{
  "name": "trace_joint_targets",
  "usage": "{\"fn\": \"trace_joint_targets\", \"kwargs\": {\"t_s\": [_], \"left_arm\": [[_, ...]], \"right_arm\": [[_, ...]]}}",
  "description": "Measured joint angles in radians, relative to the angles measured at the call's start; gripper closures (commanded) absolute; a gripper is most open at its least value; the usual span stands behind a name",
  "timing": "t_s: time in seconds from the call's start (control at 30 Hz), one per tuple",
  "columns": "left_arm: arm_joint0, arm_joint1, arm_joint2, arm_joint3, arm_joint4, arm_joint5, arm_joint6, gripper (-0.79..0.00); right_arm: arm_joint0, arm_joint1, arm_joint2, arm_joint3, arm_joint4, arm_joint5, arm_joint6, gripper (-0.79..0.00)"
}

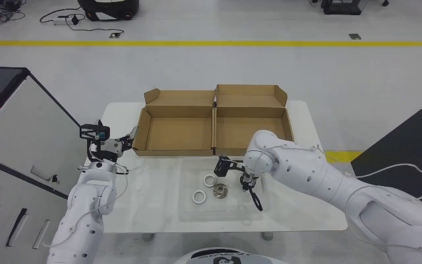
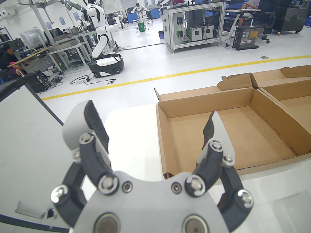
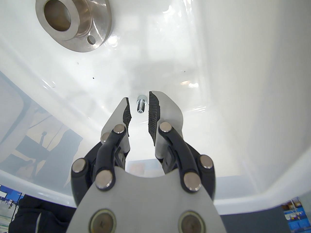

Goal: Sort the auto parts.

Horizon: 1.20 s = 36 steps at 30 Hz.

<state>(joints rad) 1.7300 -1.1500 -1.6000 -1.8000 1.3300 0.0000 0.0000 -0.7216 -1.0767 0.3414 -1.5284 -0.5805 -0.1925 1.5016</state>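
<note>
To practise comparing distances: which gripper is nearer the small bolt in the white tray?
Right. The right gripper straddles the bolt in the tray, jaws open either side. The left gripper is far off, beside a cardboard box.

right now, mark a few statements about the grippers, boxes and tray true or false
1. The right gripper has its fingers on either side of a small bolt in the white tray. True.
2. The left gripper holds a white ring. False: it is open and holds nothing, at the near edge of the left cardboard box.
3. Both cardboard boxes hold sorted parts. False: the left one and the right cardboard box both look empty.
4. A metal flange lies in the same tray as the bolt. True.
</note>
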Motion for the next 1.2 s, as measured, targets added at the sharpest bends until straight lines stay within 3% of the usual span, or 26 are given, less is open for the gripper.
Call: {"fn": "trace_joint_targets", "kwargs": {"t_s": [0.17,0.33,0.9,1.2], "left_arm": [[0.000,0.000,0.000,0.000,0.000,0.000,0.000,-0.785],[0.000,0.000,0.000,0.000,0.000,0.000,0.000,-0.785],[0.000,0.000,0.000,0.000,0.000,0.000,0.000,-0.785],[0.000,0.000,0.000,0.000,0.000,0.000,0.000,-0.785]], "right_arm": [[-0.003,-0.002,0.005,0.003,-0.002,-0.003,0.006,-0.166],[-0.005,-0.005,0.009,0.004,-0.006,-0.002,0.011,0.000],[0.025,-0.009,0.043,-0.024,-0.005,-0.009,0.035,0.000],[0.094,0.014,0.051,-0.127,0.088,0.029,0.034,0.000]]}}
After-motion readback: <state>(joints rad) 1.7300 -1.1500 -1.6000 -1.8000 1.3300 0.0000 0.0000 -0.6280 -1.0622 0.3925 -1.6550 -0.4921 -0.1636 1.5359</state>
